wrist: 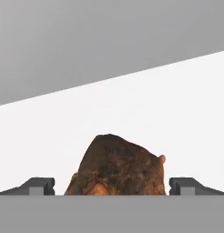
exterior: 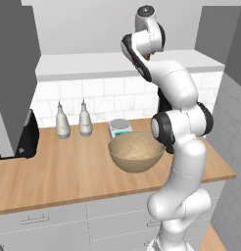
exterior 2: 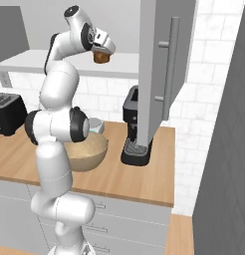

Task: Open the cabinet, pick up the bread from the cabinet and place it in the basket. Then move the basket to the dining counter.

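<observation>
A simulated kitchen with white tiled walls, and a wood counter (exterior: pixel 68 171) running beneath the wall cabinet (exterior 2: pixel 159 64), whose door stands swung open in the right base view with its vertical bar handle (exterior 2: pixel 171 67) facing out. Inside the cabinet, on its pale shelf floor, lies the bread (wrist: pixel 117 167), a small dark brown chunk. In the hand view it sits right between the two finger tips of the end effector (wrist: pixel 112 185), which stand wide apart on either side of it with a gap on both sides; the jaws are released and nothing is grasped. Whether the tips already reach the level of the shelf floor is hard to tell from this angle. In the right base view the bread shows as a brown lump just under the raised hand, up at the cabinet's lower edge.

Below, on the counter, the basket (exterior: pixel 136 152) stands upright, round and tan, partly hidden behind the arm's elbow. Just behind it is a small scale-like device (exterior: pixel 120 127) with a greenish top, and to its left two white bottles (exterior: pixel 73 120) stand side by side against the tiles. A black coffee machine (exterior 2: pixel 134 127) stands under the open door, and a dark toaster (exterior 2: pixel 7 113) sits at the far left end of the counter in the right base view. Grey drawers (exterior: pixel 39 225) with horizontal handles run below the counter.
</observation>
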### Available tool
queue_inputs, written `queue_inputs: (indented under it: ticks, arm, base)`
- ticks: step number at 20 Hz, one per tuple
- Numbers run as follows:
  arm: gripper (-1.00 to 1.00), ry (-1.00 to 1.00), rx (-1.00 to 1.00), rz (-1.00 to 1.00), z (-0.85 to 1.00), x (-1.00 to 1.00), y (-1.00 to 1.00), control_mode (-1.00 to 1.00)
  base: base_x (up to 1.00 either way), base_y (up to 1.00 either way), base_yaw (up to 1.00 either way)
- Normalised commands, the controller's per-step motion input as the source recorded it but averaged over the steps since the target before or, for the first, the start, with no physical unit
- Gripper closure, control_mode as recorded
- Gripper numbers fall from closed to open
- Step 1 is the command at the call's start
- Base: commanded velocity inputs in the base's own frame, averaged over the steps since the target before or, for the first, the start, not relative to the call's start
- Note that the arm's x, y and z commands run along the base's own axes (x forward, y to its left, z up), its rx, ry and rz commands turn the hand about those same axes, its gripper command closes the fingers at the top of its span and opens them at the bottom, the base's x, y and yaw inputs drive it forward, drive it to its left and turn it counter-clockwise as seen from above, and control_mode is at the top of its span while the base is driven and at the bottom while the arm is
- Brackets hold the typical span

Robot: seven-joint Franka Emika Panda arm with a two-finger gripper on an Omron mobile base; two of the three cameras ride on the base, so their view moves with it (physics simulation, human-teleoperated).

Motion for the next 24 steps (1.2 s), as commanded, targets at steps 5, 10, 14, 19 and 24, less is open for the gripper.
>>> queue_inputs:
  ticks: [5, 10, 14, 19, 24]
  arm:
    - [-1.00, -0.01, 0.00, 0.00, -0.30, 0.21, -0.12, -1.00]
    - [1.00, 0.00, 0.03, 0.00, -0.21, 0.00, -0.01, -1.00]
    - [1.00, -0.05, 0.01, 0.02, -0.11, -0.02, 0.10, -1.00]
    - [1.00, -0.23, -0.08, 0.06, -0.29, -0.19, 0.36, -1.00]
    - [1.00, -0.32, -0.25, 0.08, -0.38, -0.58, 0.14, -1.00]
  base:
    - [0.00, 0.00, 0.00]
    - [0.00, 0.00, 0.00]
    - [0.00, 0.00, 0.00]
    - [0.00, 0.00, 0.00]
    - [0.00, 0.00, 0.00]
